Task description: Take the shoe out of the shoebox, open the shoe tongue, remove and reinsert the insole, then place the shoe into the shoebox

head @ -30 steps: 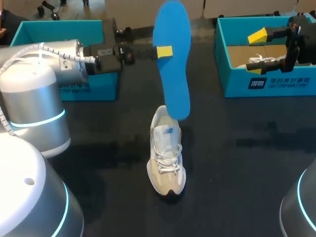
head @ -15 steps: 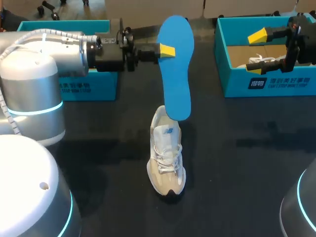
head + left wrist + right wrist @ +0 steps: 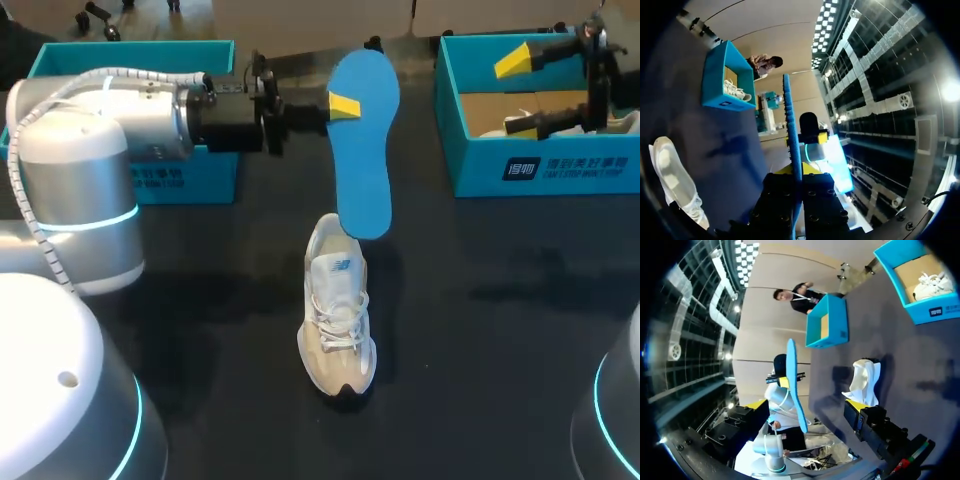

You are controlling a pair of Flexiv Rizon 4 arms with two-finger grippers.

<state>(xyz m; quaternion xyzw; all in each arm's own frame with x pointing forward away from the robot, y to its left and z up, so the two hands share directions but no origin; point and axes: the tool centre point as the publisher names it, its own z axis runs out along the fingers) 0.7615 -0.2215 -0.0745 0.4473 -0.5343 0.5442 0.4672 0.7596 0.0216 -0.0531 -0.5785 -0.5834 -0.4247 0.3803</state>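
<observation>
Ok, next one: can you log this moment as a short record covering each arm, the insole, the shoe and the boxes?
left gripper: shut on insole, held up over the table
insole: blue, out of the shoe, hanging on end in the air
shoe: white, upright on the table between the boxes
right gripper: open, holding nothing, over the right shoebox
right shoebox: teal, open, second shoe inside
left shoebox: teal, open, contents hidden
stage: insole removed, not yet reinserted

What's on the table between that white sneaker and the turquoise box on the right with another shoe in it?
Nothing: in the head view, only bare dark tabletop lies between the white sneaker and the turquoise cardboard shoebox.
</observation>
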